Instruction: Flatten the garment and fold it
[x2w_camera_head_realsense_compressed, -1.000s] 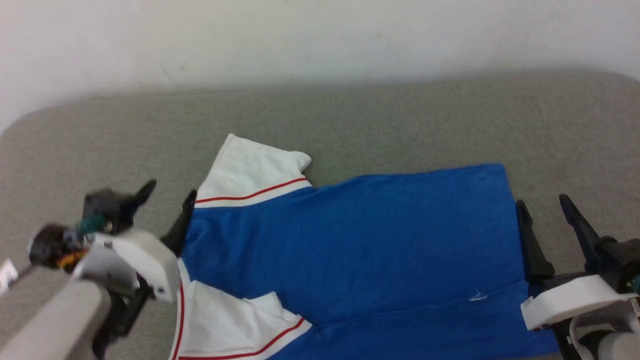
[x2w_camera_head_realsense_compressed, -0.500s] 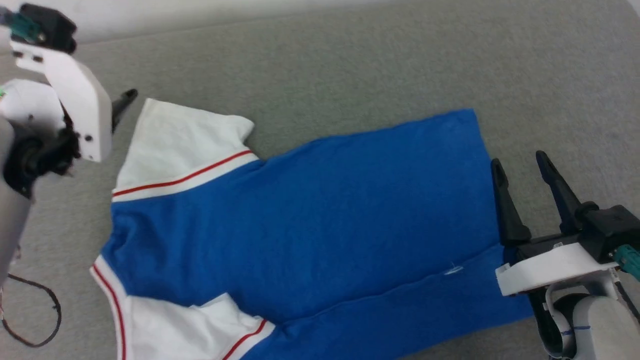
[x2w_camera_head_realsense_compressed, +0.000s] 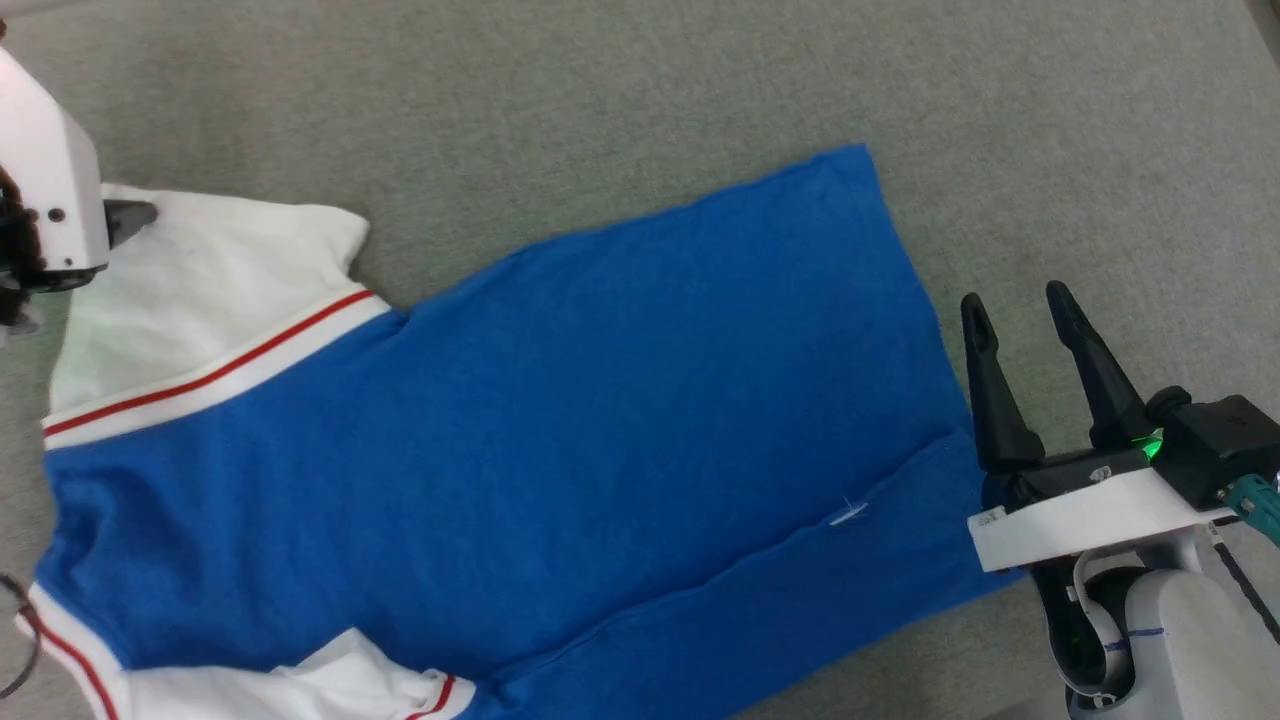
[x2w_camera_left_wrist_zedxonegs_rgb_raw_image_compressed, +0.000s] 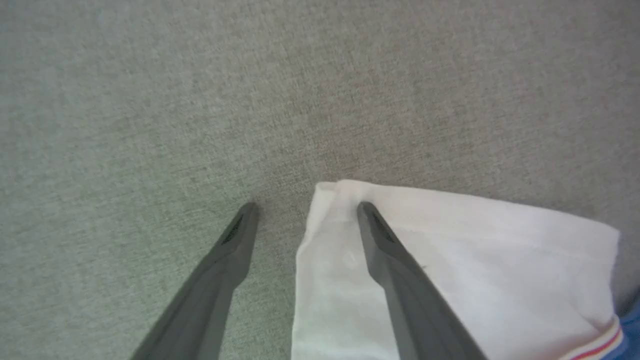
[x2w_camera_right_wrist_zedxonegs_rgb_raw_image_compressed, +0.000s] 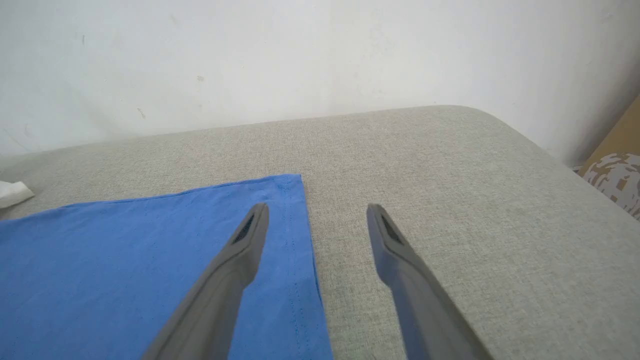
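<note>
Right gripper (x2w_camera_right_wrist_zedxonegs_rgb_raw_image_compressed: 317, 210): two dark fingers spread apart, nothing between them.
Garment (x2w_camera_right_wrist_zedxonegs_rgb_raw_image_compressed: 125, 260): blue cloth lying flat, its stitched edge running under and just beside the finger on the left of the view.
Surface (x2w_camera_right_wrist_zedxonegs_rgb_raw_image_compressed: 450, 190): grey woven fabric with a rounded corner, under the other finger.
Wall (x2w_camera_right_wrist_zedxonegs_rgb_raw_image_compressed: 300, 50): white, scuffed, behind the surface.
White scrap (x2w_camera_right_wrist_zedxonegs_rgb_raw_image_compressed: 12, 192): at the view's left edge.

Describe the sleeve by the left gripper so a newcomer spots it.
A royal-blue T-shirt lies on the grey fabric surface. Its far white sleeve, red-trimmed, lies flat at the head view's upper left; the near sleeve is bunched.
</note>
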